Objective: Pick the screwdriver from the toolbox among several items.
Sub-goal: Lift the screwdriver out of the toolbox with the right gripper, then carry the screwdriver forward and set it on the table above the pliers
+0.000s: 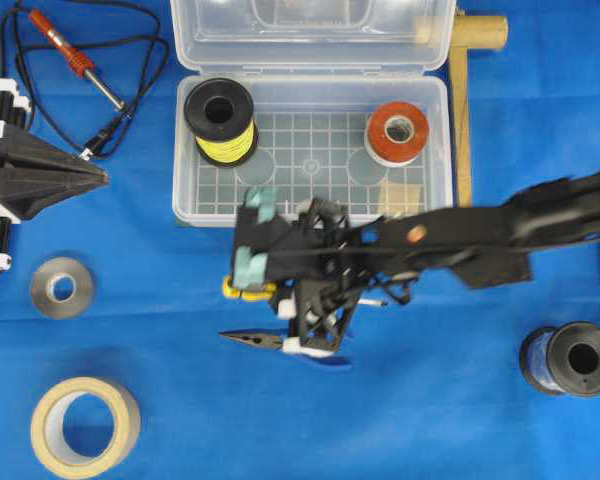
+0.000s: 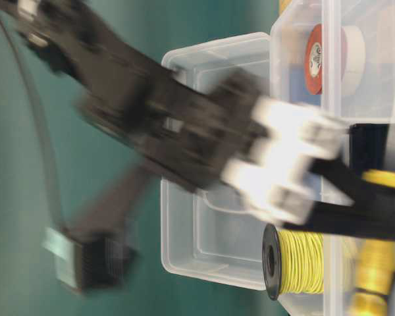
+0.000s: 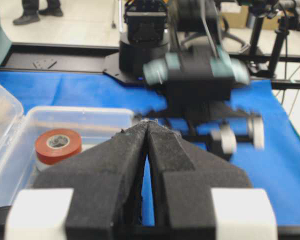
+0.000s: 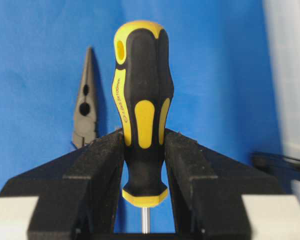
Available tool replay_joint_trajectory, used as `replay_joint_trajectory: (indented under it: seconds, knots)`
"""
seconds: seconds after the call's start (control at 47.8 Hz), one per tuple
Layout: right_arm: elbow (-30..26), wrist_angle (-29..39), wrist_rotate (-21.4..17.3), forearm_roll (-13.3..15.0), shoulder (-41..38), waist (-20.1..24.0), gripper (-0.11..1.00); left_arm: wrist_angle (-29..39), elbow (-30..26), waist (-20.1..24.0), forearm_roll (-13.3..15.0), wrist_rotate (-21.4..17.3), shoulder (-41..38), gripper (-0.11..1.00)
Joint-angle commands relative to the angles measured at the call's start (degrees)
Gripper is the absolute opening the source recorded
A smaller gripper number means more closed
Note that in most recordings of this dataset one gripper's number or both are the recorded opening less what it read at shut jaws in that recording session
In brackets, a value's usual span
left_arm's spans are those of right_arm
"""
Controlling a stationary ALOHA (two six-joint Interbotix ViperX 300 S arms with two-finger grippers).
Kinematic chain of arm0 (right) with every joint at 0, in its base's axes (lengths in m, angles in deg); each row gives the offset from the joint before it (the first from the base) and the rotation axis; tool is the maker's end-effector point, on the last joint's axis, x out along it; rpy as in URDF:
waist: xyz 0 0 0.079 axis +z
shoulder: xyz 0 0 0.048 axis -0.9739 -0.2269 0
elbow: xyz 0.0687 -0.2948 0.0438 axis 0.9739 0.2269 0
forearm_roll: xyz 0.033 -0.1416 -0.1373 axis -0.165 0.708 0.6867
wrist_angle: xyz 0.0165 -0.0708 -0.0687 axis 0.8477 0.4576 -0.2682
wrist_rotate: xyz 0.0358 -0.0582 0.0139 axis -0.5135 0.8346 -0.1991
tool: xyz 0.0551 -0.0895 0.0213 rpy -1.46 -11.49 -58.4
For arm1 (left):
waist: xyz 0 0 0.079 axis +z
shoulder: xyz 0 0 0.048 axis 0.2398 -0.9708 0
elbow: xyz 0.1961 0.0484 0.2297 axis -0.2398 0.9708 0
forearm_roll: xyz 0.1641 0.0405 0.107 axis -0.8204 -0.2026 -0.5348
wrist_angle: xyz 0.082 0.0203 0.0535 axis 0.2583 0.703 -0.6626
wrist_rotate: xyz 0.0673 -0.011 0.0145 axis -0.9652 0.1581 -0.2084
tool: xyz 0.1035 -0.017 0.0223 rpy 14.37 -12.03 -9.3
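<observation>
The screwdriver (image 4: 142, 100), with its yellow-and-black handle, is clamped between my right gripper's (image 4: 144, 142) fingers, its silver shaft running back between them. In the overhead view the right gripper (image 1: 254, 290) holds the screwdriver (image 1: 242, 290) over the blue cloth, just in front of the toolbox (image 1: 185, 195) and outside it. The toolbox is open and holds a yellow cord spool (image 1: 222, 125), an orange-and-white tape roll (image 1: 397, 131) and a tan block (image 1: 402, 196). My left gripper (image 1: 92, 176) is shut and empty at the far left, and its fingertips meet in the left wrist view (image 3: 148, 126).
Blue-handled pliers (image 1: 255, 340) lie on the cloth just below the right gripper. A red soldering iron (image 1: 68, 52) with a black cord lies at the top left. A grey roll (image 1: 62, 288), a masking tape roll (image 1: 85, 428) and a black spool (image 1: 572, 358) lie nearer the front.
</observation>
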Motion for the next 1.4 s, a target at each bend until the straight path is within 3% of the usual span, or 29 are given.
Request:
replay_joint_trajectory:
  seconds: [0.0,0.23,0.565,0.607,0.774,0.816,0.879,1.109,1.235,1.381]
  knots:
    - [-3.16,-0.70,-0.53,0.00,-1.58,0.88,0.25,-0.44,-0.62,0.00,0.09,0.00,-0.26,0.00]
    - [-5.27,-0.53,-2.81,-0.18,-6.59,1.23,0.25,-0.26,-0.70,0.00,0.09,0.00,-0.18,0.00]
    - [-5.19,0.70,-3.60,-0.18,-6.59,0.97,0.26,-0.26,-0.62,0.00,0.09,0.09,-0.18,0.00]
    - [-5.27,1.41,-3.78,0.09,-6.24,0.88,0.31,-0.18,-0.62,0.00,0.18,0.09,-0.18,0.00]
    - [-4.66,6.86,-3.25,2.55,-0.53,0.88,0.78,0.09,-0.62,0.00,0.09,0.09,-0.18,0.00]
    - [-4.31,8.09,-3.43,3.69,1.49,0.88,0.81,0.09,-0.62,0.00,0.09,0.09,-0.18,0.00]
    - [-3.52,9.67,-3.69,5.54,5.10,0.97,0.77,0.09,-0.62,0.00,0.09,0.18,-0.18,0.00]
    - [5.01,10.72,-3.96,12.57,21.09,1.41,0.74,0.09,-0.70,0.00,0.18,0.26,0.09,0.00]
    - [13.36,7.73,-4.04,14.24,30.59,1.76,0.74,0.09,-0.70,-0.09,0.18,0.88,0.18,0.00]
    - [24.52,1.58,-4.04,14.33,42.54,1.76,0.74,0.09,-0.53,0.00,0.18,0.97,0.18,0.00]
